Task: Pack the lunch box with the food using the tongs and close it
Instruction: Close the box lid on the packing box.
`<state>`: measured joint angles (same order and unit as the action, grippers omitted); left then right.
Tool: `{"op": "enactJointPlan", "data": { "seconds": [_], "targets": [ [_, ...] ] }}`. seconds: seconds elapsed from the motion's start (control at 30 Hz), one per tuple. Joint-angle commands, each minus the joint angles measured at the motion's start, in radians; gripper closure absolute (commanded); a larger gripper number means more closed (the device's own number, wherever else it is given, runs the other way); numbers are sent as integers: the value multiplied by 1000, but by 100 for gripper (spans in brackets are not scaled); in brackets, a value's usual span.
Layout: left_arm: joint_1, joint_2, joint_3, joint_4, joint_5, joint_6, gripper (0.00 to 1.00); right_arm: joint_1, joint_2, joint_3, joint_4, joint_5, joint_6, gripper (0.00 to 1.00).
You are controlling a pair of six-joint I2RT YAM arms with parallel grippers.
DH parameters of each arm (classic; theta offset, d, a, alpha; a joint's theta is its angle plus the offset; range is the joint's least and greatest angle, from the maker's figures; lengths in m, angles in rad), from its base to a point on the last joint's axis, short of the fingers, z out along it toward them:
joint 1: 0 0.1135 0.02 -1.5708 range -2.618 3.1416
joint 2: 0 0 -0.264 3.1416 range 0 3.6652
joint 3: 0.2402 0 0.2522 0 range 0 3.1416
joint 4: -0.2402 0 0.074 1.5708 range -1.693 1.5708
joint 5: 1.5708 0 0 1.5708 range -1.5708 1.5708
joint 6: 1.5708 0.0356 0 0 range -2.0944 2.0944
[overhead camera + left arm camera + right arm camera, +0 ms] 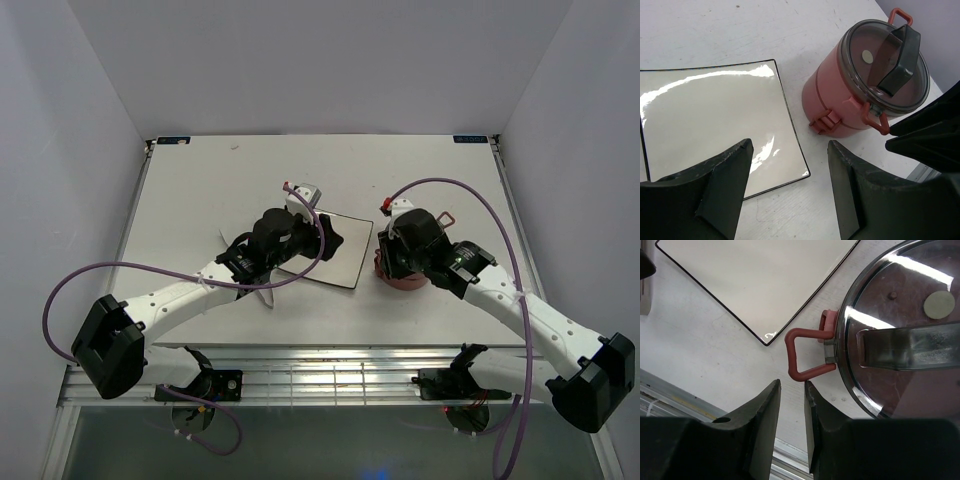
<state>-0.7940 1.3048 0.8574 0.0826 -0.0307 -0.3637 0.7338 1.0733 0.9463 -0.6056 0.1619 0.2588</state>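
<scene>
Jaws check: left jaws standing wide open, empty; right jaws nearly closed, gripping nothing. Left jaws hovering over surface [740, 25] at square plate [710, 115] corner. Lidded lunch box [840, 95] sitting just right of plate. Right jaws hanging just beside its red clasp loop [802, 355].

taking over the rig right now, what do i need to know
Left end effector: open, empty, over the square plate.
Right end effector: jaws nearly closed, nothing between them, beside the lunch box's red clasp loop, not touching it.
Lunch box: stacked, top lid on, right of the plate. Plate bare, no food in view. Tongs seem to lie under the left arm.
Done: food off the plate, lid on.
Left: clasps may be unlatched, cannot tell; check them.
</scene>
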Motion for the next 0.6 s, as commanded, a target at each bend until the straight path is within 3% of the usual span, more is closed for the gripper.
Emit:
{"op": "enactJointPlan", "data": {
  "seconds": [0.0, 0.57],
  "targets": [
    [7, -30, -3, 6, -14, -3, 28, 4, 13, 13, 58, 16, 3, 68],
    [7, -21, 12, 2, -8, -6, 28, 4, 20, 19, 84, 34, -1, 69]
  ]
}}
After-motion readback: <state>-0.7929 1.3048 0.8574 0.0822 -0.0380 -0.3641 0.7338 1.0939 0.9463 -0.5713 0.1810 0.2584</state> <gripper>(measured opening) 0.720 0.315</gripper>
